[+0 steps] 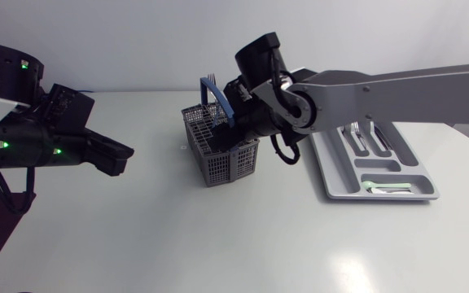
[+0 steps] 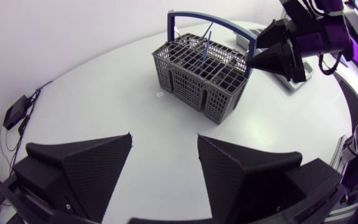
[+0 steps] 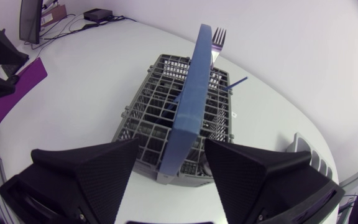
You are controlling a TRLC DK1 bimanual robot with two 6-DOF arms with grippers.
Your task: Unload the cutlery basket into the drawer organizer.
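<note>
- My right gripper [image 3: 169,155] hangs over the cutlery basket [image 3: 148,112], fingers spread wide and empty, the near end of its blue handle [image 3: 194,81] between them.
- Risk: closing here would likely catch the handle, not cutlery, and tip the basket.
- My left gripper [image 2: 165,140], also wide open, sits well apart.
- Counted: one fork [image 3: 218,40] and two thin blue pieces [image 3: 238,82] upright in the basket; one drawer organizer [image 1: 332,175] nearby.
</note>
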